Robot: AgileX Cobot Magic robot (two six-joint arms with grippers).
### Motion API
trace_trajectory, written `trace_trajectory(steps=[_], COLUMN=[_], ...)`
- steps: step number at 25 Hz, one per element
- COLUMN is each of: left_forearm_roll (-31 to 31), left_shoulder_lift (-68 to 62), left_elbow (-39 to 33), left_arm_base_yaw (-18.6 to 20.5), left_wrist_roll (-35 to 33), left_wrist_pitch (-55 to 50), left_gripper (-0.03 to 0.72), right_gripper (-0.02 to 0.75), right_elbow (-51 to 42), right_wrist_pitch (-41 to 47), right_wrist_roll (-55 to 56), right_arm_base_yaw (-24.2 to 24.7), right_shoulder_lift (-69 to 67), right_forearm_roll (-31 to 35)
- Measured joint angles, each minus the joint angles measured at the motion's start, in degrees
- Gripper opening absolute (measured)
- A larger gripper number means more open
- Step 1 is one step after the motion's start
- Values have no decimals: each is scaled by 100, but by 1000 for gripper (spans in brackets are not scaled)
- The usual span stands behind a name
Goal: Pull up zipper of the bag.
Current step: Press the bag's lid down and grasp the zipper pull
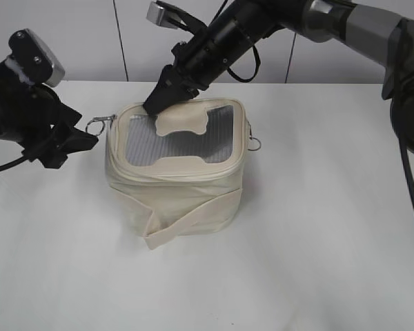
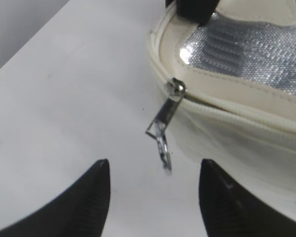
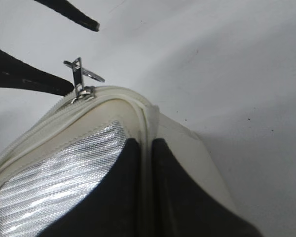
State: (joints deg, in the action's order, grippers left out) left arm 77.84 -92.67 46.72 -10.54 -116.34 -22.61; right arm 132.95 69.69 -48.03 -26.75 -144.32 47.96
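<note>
1. Left gripper (image 1: 79,134) sits at the bag's left corner, lined up on the ring pull (image 2: 163,148) of the near slider (image 2: 176,89). Probably staged for the grab.
2. Its fingers (image 2: 91,202) are spread apart, holding nothing. In the left wrist view the ring hangs between them, just ahead of the tips, no contact visible.
3. The bag (image 1: 176,186) stands upright mid-table (image 1: 317,241), mesh lid facing up. The zipper (image 2: 237,116) runs round the lid edge; it looks closed along the front stretch.
4. Right gripper (image 1: 167,95) reaches across to the lid's back-left edge, apparently as an anchor so the bag stays put during the pull.
5. Right wrist view: jaws pinched together on the lid rim (image 3: 147,129), one finger on the mesh side, one outside.
6. A second ring pull (image 1: 257,144) hangs at the bag's right side, untouched.
</note>
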Motion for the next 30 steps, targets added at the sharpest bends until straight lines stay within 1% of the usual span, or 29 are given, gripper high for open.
trace_trajectory(steps=[10,18,27,28,30], left_forearm_roll=[140,258,650,681,715], left_shoulder_lift=[-150,-421,-421,-421,-421], left_elbow=[139,139,139,139,139], left_arm_base_yaw=[0,0,0,0,0], left_wrist_roll=[-1,-1,-1,-1,-1], left_wrist_pitch=[-10,-177,-212,-212,-212], left_gripper=[372,354,349,336,279], right_gripper=[55,55,53,53,53], right_elbow=[0,0,0,0,0], right_wrist_pitch=[0,0,0,0,0], right_wrist_roll=[6,6,14,14,14], right_arm_base_yaw=[-5,-5,-5,-5,-5], right_shoulder_lift=[0,0,0,0,0], right_forearm_roll=[0,0,0,0,0])
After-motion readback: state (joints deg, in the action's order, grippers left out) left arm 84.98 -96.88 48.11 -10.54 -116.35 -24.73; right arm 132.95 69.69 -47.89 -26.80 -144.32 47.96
